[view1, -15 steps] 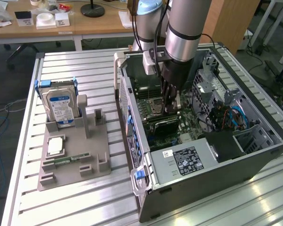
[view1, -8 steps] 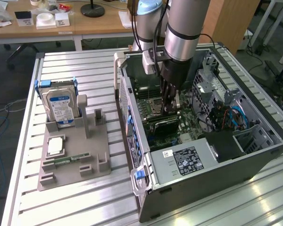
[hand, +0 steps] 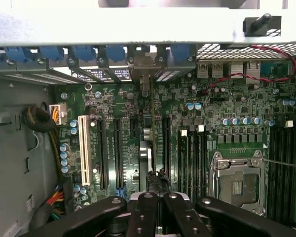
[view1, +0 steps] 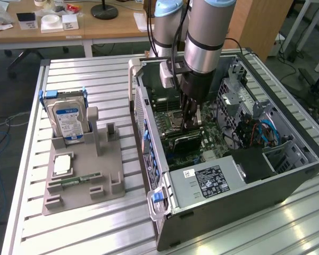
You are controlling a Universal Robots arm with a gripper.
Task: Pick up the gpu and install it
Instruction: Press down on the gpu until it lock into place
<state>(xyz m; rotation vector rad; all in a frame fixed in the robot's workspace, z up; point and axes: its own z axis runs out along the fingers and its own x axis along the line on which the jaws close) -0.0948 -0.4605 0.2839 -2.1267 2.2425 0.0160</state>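
Aluminium slats form the surface (view1: pixel 95 228). Toward its edge at the exterior view's left sits a grey parts holder (view1: pixel 103 170). A hard drive (view1: pixel 68 121) with a blue and white label stands upright in the holder's far end. A processor chip (view1: pixel 63 164) lies flat nearer the front, with a narrow memory stick (view1: pixel 81 179) just beside it. To the right lies an open computer case (view1: pixel 244 196) on its side, motherboard facing up.

The arm reaches down into the case, and the end effector (view1: pixel 190 123) has its fingers drawn together. The tips are right at the upper edge of the gpu (view1: pixel 184 141) (whether they pinch it or only press on it is unclear). The card stands on edge on the motherboard, over an expansion slot, between the case's rear wall and the memory slots.

The wrist view shows the gpu (hand: pixel 145 150) edge-on, running from the rear bracket openings to the end effector (hand: pixel 158 210). A white expansion slot (hand: pixel 84 153) lies on one side and the empty processor socket (hand: pixel 237 185) on the other. A labelled power supply (view1: pixel 212 180) fills the case's near end.
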